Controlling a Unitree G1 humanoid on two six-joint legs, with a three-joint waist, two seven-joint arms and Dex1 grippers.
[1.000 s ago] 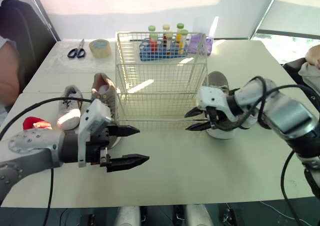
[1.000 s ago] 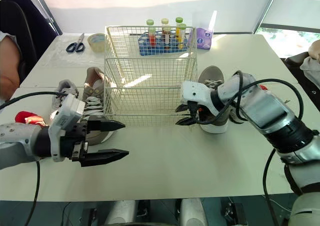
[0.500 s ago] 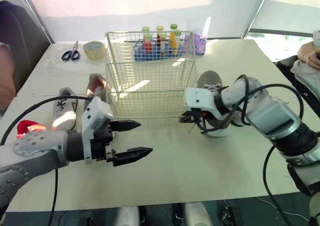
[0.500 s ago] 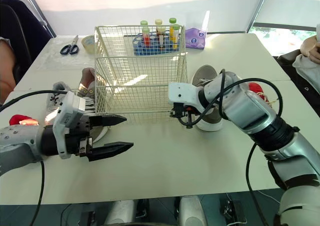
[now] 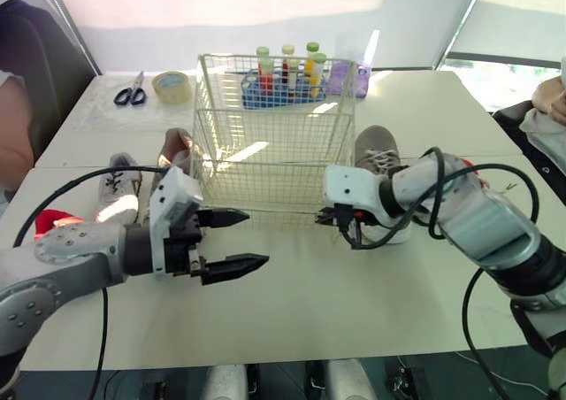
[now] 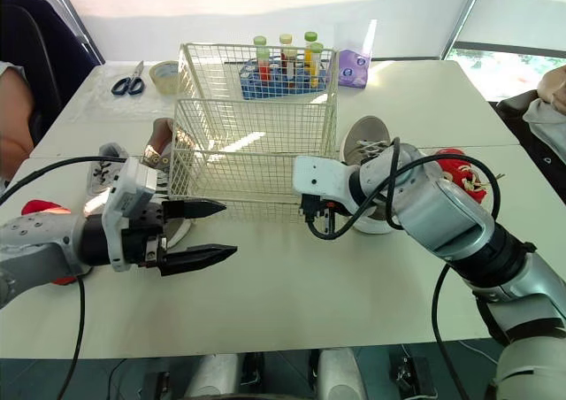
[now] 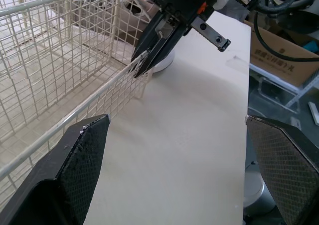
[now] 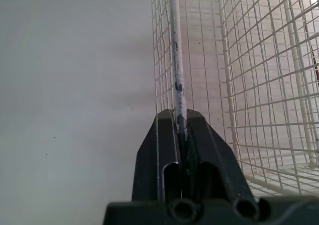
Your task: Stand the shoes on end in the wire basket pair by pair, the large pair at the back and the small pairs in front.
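Note:
The cream wire basket (image 5: 265,188) stands mid-table. My right gripper (image 5: 334,217) is shut on the basket's near top rim, close to its right corner; in the right wrist view the pads (image 8: 164,130) clamp the rim. My left gripper (image 5: 246,238) hangs open over the table just in front of the basket's left side, holding nothing. A large grey shoe (image 5: 380,152) lies right of the basket. A tan shoe (image 5: 177,148) and a small white shoe (image 5: 119,188) lie left of it. Red shoes sit at far left (image 5: 53,221) and far right (image 6: 455,165).
Behind the basket stand a blue rack of bottles (image 5: 287,77) and a purple packet (image 5: 358,80). Scissors (image 5: 130,90) and a tape roll (image 5: 170,85) lie at the back left. People sit at both table ends.
My right gripper was open beside the basket's near right corner; it has moved in and shut on the top rim there. The left gripper stays open. The camera has shifted.

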